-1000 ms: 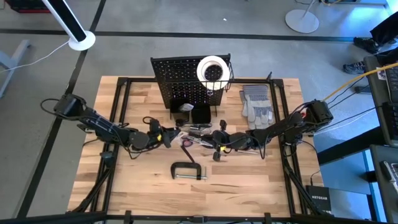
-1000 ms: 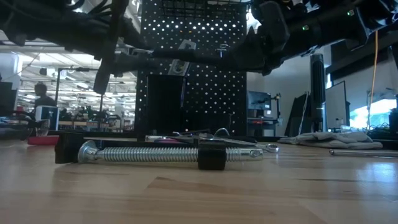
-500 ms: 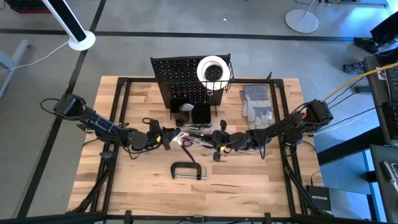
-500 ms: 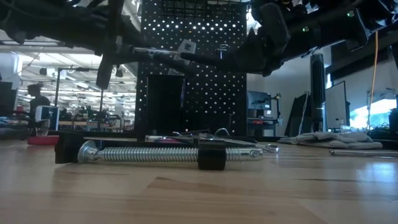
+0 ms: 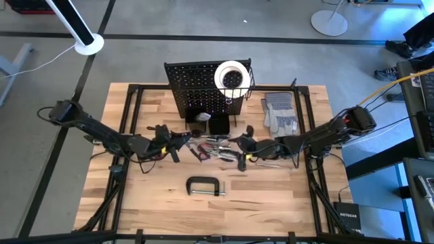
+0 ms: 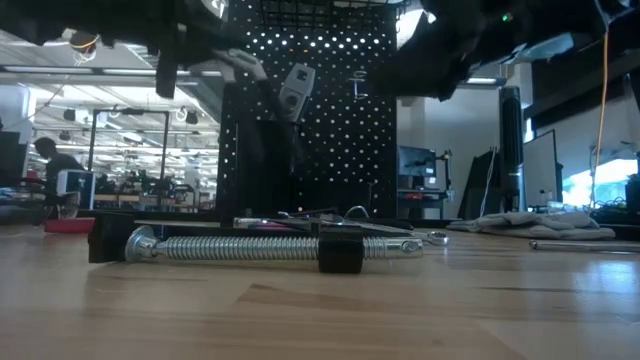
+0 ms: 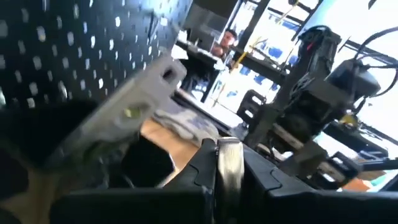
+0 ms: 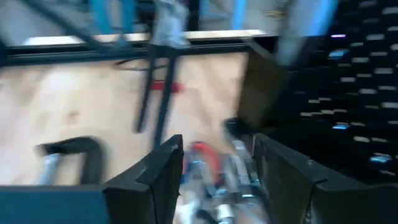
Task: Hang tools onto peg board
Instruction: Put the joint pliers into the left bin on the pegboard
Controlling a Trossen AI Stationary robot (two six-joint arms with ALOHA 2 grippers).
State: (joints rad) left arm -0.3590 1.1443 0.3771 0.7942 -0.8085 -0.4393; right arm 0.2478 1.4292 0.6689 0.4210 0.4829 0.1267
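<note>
Evidently a handover had just finished: a second earlier both grippers had met at the table's centre on one tool. By now the left gripper (image 5: 180, 141) had drawn back toward 9 o'clock with its fingers clamped on the silver metal tool (image 7: 142, 98), and the right gripper (image 5: 239, 145) had parted its fingers, empty, and backed off toward 3 o'clock. The tool hung in the air in front of the peg board (image 5: 196, 85), its dark handles pointing down, which suggested the hanging step was next. The board stood at the table's 12 o'clock edge, with the white tape roll (image 5: 232, 76) already in its wire basket and two small black bins (image 5: 218, 125) at its foot. The pliers and other loose tools (image 5: 211, 146) lay between the grippers. The black C-clamp (image 5: 203, 186) lay at 6 o'clock, well apart, and the grey gloves (image 5: 279, 114) at 2 o'clock. Open room lay above the bins, so the left arm would probably need to lift over them. Bare wood stretched toward 7 and 5 o'clock.
</note>
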